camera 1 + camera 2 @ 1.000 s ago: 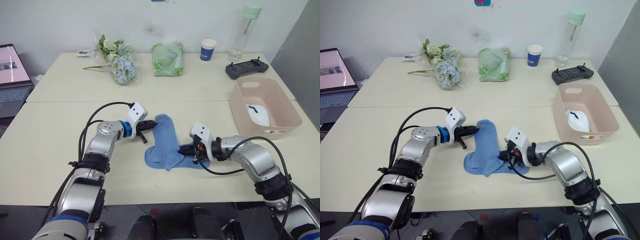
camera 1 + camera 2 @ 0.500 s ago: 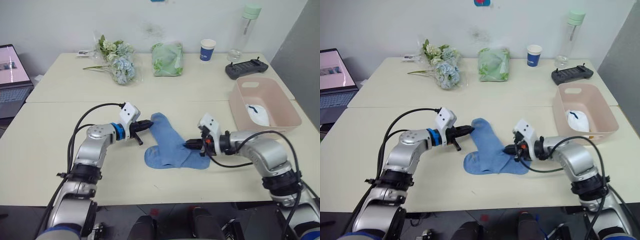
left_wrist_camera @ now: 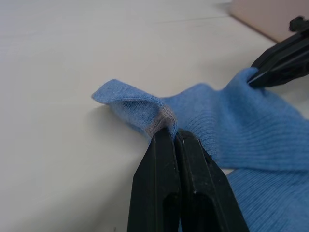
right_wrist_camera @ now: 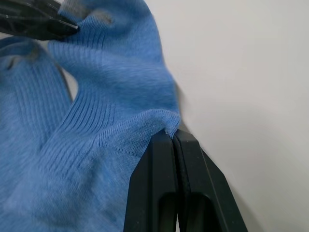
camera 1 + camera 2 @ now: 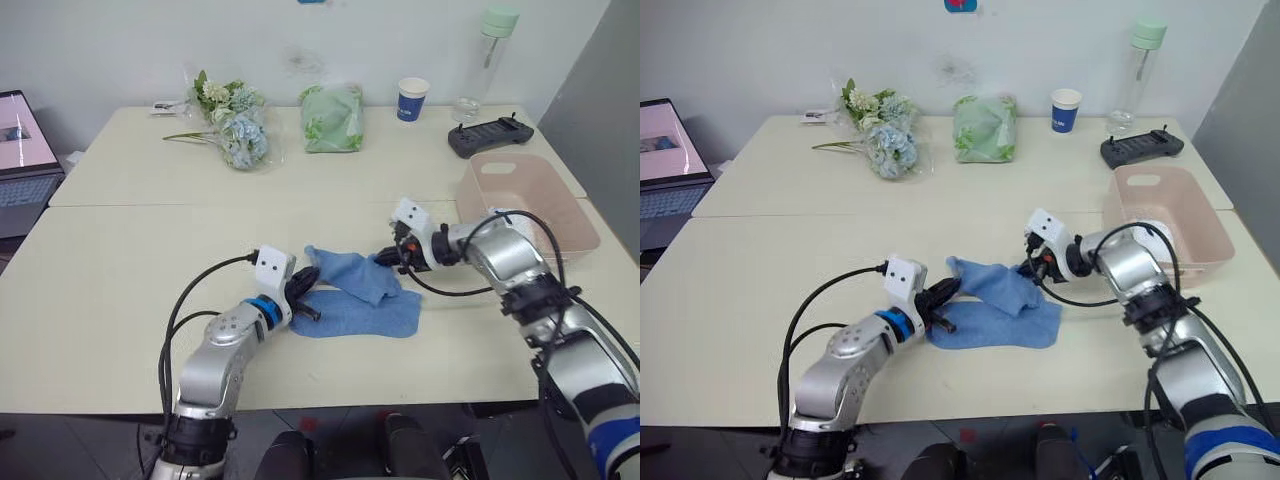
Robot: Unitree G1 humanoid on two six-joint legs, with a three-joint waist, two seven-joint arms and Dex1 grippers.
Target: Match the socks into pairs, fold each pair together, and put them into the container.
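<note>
Left wrist view: gripper (image 3: 174, 133) pinches blue sock (image 3: 251, 121) (cuff half-hidden).

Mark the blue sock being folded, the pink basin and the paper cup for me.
blue sock (image 5: 352, 274), left eye view, on the raised folded-over part.
pink basin (image 5: 480, 188), left eye view, on its near left wall.
paper cup (image 5: 411, 101), left eye view, on its blue side.

Bare table (image 5: 130, 270) lies open at 9 o'clock of the blue socks (image 5: 355, 295). At 3 o'clock the pink basin (image 5: 560, 215) blocks. Flowers (image 5: 235, 125) stand well off at 11.
</note>
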